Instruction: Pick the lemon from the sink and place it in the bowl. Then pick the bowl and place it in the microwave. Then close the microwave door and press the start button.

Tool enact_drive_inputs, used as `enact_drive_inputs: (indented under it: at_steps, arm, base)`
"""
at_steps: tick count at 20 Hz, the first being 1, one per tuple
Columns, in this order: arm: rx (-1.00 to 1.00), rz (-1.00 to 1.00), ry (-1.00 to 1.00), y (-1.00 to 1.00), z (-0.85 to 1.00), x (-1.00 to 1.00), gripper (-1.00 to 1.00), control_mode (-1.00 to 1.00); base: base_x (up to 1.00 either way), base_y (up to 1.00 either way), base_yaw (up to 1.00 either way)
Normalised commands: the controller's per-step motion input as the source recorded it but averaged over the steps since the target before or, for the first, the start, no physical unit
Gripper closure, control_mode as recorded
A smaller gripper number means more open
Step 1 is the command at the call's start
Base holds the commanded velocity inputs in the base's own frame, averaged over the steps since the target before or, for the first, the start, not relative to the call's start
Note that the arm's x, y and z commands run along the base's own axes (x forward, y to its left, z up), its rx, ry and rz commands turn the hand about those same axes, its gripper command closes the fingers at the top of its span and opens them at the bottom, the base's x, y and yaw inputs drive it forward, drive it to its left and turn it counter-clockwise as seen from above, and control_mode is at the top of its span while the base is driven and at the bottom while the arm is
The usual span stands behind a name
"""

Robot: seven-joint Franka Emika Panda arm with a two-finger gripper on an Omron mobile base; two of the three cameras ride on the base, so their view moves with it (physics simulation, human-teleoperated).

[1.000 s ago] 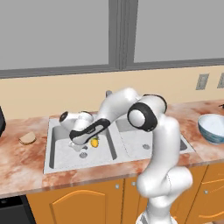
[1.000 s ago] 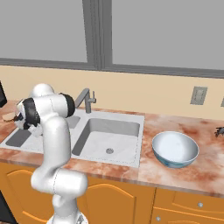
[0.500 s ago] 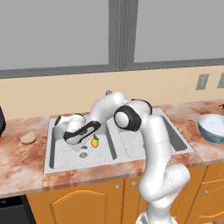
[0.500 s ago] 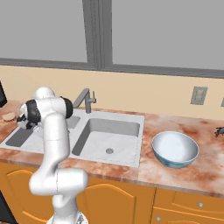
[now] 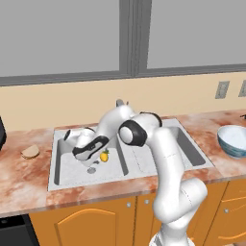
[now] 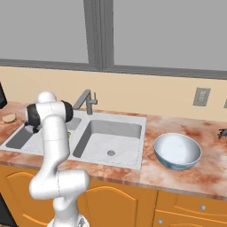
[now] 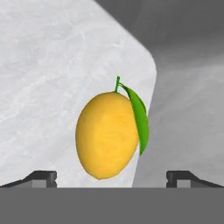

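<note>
The small yellow lemon (image 5: pixel 104 156) with a green leaf lies on the floor of the left basin of the steel sink (image 5: pixel 190 150), near the basin's round drain (image 5: pixel 91 170). My gripper (image 5: pixel 99 153) reaches down into that basin and is open. In the hand view the lemon (image 7: pixel 107 133) sits between my two fingertips (image 7: pixel 42 176), close up, without visible contact. The white bowl (image 5: pixel 233 141) with blue-green outside stands empty on the counter to the right of the sink (image 6: pixel 111 137), also bowl (image 6: pixel 177 150). The microwave and its door are out of view.
A tan bread-like lump (image 5: pixel 30 152) lies on the reddish stone counter left of the sink. The grey faucet (image 6: pixel 88 100) rises behind the basin divider. A window runs along the back wall, and wooden cabinet fronts are below the counter.
My arm has stretched lower into the left basin, bringing the hand down close to the lemon. The lemon and the bowl have stayed in place.
</note>
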Motion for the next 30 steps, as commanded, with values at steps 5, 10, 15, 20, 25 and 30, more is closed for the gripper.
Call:
enact_drive_inputs:
  at_steps: [5,10,15,20,25,30]
  arm:
    - [0.0,0.0,-0.04,-0.14,-0.27,0.45,-1.0,-1.0]
    - [0.0,0.0,-0.03,0.0,-0.4,0.53,-1.0,-1.0]
    - [0.01,-0.01,-0.02,0.0,-0.22,-0.03,1.0,-1.0]
    - [0.02,-0.04,0.0,-0.09,-0.11,-0.2,1.0,-1.0]
    - [0.0,-0.1,-0.06,0.0,0.03,-0.37,1.0,-1.0]
    - [0.0,-0.03,-0.13,-0.11,0.53,-0.89,1.0,-1.0]
  base:
    - [0.0,0.0,0.0]
    - [0.0,0.0,0.0]
    - [0.0,0.0,0.0]
    - [0.0,0.0,0.0]
    - [0.0,0.0,0.0]
    - [0.0,0.0,0.0]
